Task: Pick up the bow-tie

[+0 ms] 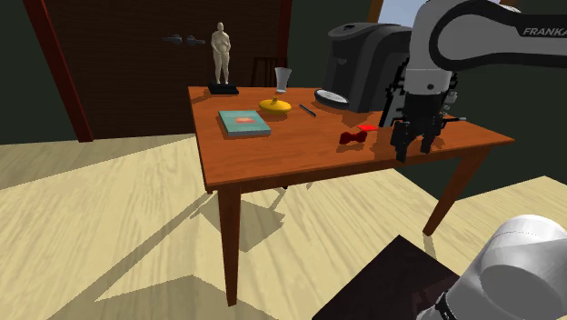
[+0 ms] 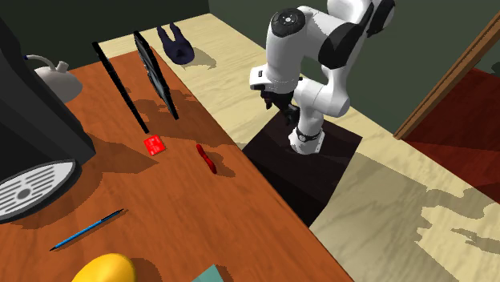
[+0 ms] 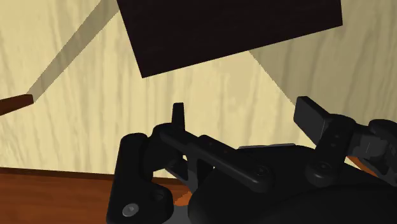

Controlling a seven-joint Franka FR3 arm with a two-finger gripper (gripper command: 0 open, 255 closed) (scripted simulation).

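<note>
The bow-tie [image 1: 353, 136] is a small dark red piece lying flat on the brown wooden table [image 1: 263, 159], near the end closest to the stand. In the second exterior view the bow-tie [image 2: 207, 158] lies close to the table's edge. My black gripper [image 1: 413, 145] hangs fingers down, a little to the shoulder view's right of the bow-tie and apart from it. The gripper [image 2: 276, 100] hovers by the table's edge on the stand's side. In the wrist view the gripper [image 3: 245, 121] is open with nothing between its fingers, and the floor lies beyond.
A bright red small block [image 1: 367, 126] lies just behind the bow-tie. A dark coffee machine [image 1: 363, 59], a pen [image 1: 307, 110], a yellow object [image 1: 274, 105], a glass [image 1: 283, 80], a teal book [image 1: 243, 123] and a statuette [image 1: 221, 56] stand on the table. Two thin black slabs [image 2: 154, 74] lean near the edge.
</note>
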